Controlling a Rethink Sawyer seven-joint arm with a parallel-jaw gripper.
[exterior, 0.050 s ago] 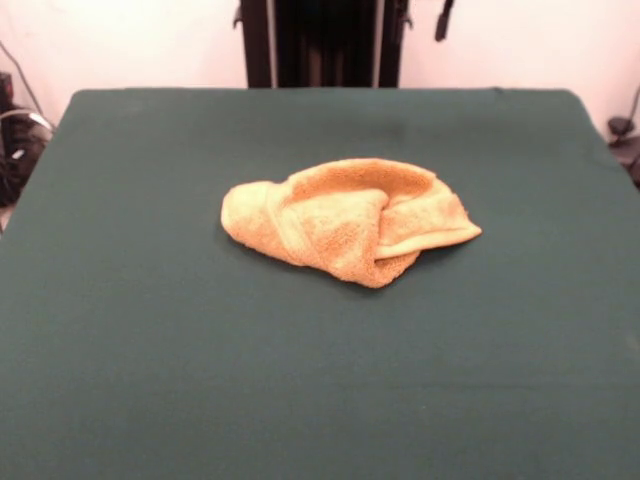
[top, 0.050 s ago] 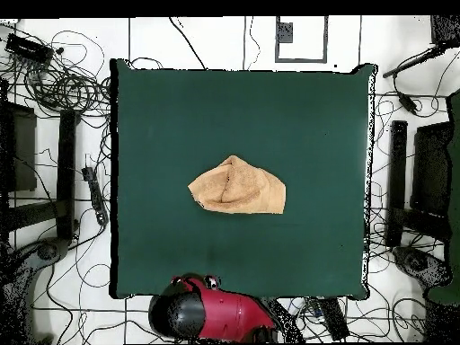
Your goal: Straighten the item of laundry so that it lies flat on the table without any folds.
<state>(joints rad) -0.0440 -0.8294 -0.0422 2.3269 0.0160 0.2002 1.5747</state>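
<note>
I can't tell how the gripper stands; the red and black arm (top, 0.050 s ago: 216,313) shows, drawn back at the edge of the counter (exterior, 0.050 s ago: 150,360) in the overhead view. The yellow-orange towel (exterior, 0.050 s ago: 345,220) lies alone near the middle of the green cloth, bunched and folded over itself, one layer wrapped across another, with a corner poking out to one side.

Towel lying near the middle of the counter

The towel (exterior, 0.050 s ago: 345,220) is lying bunched on the counter (exterior, 0.050 s ago: 150,330), its layers folding over each other, with bare counter on all sides; in the overhead view the robot arm (top, 0.050 s ago: 216,313) is sitting beyond the counter's bottom edge.
</note>
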